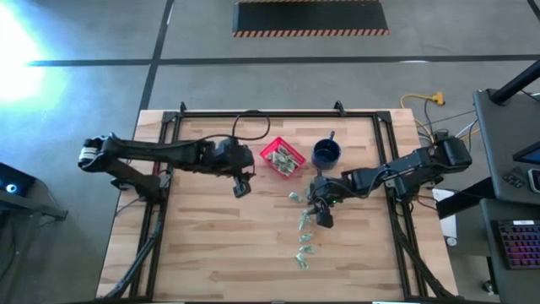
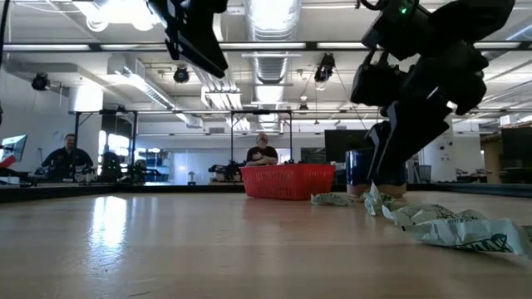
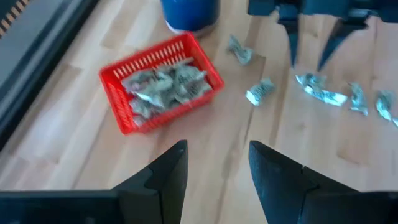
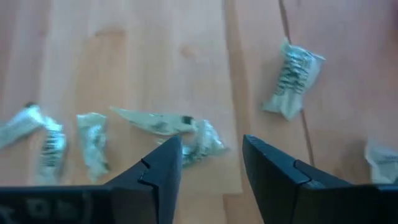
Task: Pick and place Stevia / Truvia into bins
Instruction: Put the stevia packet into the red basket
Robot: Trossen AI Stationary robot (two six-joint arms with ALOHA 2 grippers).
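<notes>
Several crumpled pale green and white sachets (image 1: 305, 221) lie flat in a loose line on the wooden table, running toward the near edge. More fill the red basket (image 1: 281, 158) (image 3: 160, 90). My right gripper (image 1: 323, 215) (image 4: 211, 148) is open, low over the line of sachets. One sachet (image 4: 202, 143) lies between and just beyond its fingertips, and in the low view the fingers (image 2: 386, 170) reach down almost to the tabletop. My left gripper (image 1: 242, 187) (image 3: 217, 168) is open and empty, raised above the table left of the basket.
A dark blue mug (image 1: 326, 153) (image 3: 189, 12) stands right of the basket, just beyond my right gripper. Bare wood stretches across the table's left half and near edge. Black frame rails run along the table's sides. People sit in the room far behind the table.
</notes>
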